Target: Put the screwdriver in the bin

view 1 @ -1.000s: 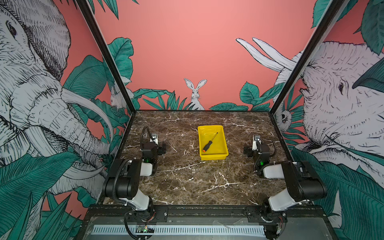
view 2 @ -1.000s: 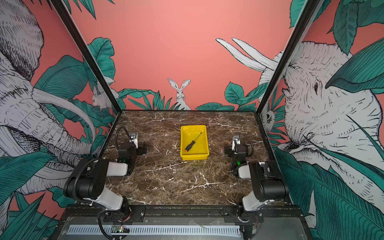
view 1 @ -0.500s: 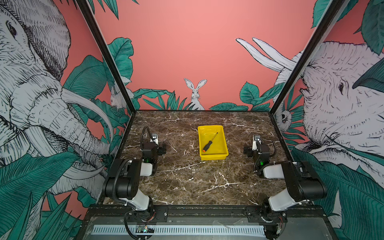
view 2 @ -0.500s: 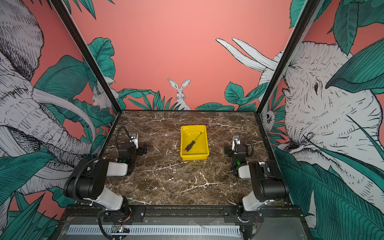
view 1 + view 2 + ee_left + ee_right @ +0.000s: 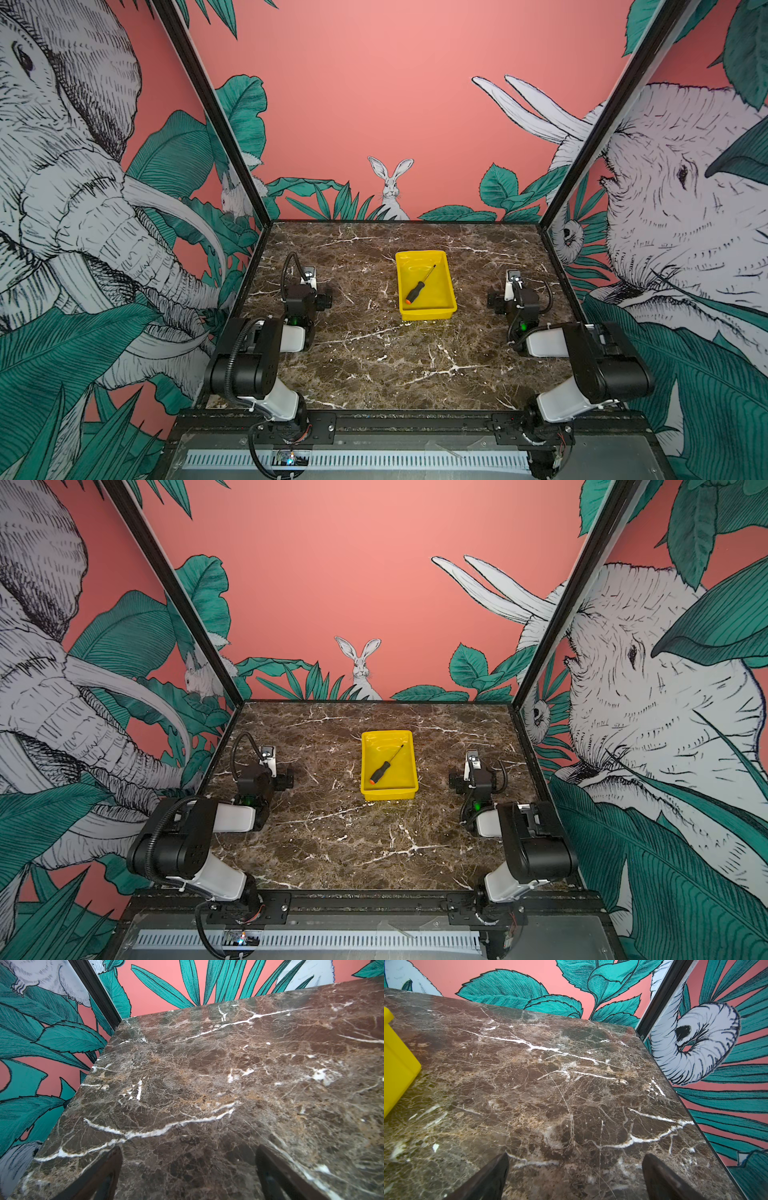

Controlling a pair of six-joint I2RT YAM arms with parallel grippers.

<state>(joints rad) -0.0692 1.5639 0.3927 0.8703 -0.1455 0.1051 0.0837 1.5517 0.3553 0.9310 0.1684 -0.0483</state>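
Both jaws stand wide open and empty, left gripper (image 5: 188,1150) and right gripper (image 5: 576,1156) flanking the bin (image 5: 428,313), where the screwdriver (image 5: 419,286) lies, handle near-left, shaft far-right, right arm slightly nearer.

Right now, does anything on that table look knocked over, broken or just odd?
Nothing stands out. The screwdriver lies flat and diagonal inside the yellow bin, which sits square on the marble table. No spills or damage show. The left gripper and right gripper are open and empty, apart from the bin.
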